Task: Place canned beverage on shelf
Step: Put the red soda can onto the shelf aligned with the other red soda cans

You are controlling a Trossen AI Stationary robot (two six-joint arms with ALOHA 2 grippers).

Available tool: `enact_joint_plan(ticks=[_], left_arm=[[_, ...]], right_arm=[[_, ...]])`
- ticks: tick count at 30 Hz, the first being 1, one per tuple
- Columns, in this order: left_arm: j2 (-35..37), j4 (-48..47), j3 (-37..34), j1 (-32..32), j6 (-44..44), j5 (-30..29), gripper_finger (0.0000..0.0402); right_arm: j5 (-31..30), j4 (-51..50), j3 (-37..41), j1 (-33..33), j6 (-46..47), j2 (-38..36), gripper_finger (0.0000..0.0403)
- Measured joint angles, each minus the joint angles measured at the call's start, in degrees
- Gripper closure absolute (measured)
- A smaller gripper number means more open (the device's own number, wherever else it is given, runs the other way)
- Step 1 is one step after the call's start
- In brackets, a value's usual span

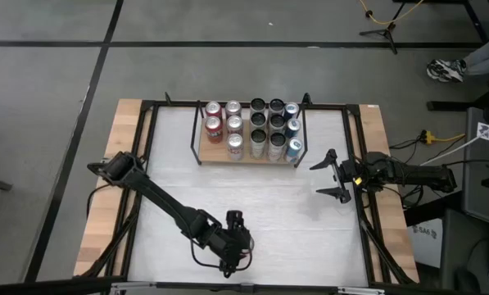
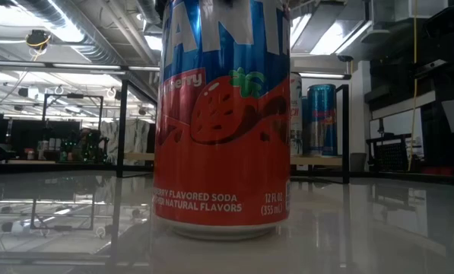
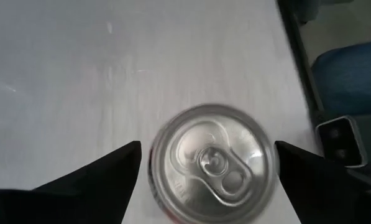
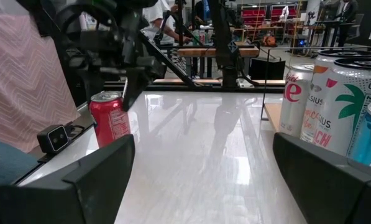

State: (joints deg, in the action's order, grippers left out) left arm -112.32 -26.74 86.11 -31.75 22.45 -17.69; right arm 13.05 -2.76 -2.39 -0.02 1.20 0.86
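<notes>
Our left gripper (image 3: pixel 204 163) hangs open over an upright red strawberry soda can (image 3: pixel 211 163) near the table's front edge. Only the low view shows its label up close. The right gripper (image 1: pixel 331 176) waits open at the right edge.

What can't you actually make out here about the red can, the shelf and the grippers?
- Red can: the low view's top edge cuts off its brand name; in the high view the left gripper covers it.
- Shelf: in the low view the can blocks most of it.
- Cans on the shelf: too small in the high view to read labels.
- Right gripper: open, beside the shelf.
</notes>
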Motion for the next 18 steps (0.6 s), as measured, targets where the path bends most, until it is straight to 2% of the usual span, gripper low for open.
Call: enact_joint_plan(ticks=[4, 18], left_arm=[[-2.0, 0.6, 0.0, 0.0, 0.0, 1.1, 0.0045], [-1.4, 0.7, 0.0, -0.1, 0.0, 0.6, 0.0045]], right_arm=[[0.0, 0.0, 0.0, 0.0, 0.0, 0.0, 0.0024], [0.0, 0.0, 0.0, 0.0, 0.0, 0.0, 0.0024]])
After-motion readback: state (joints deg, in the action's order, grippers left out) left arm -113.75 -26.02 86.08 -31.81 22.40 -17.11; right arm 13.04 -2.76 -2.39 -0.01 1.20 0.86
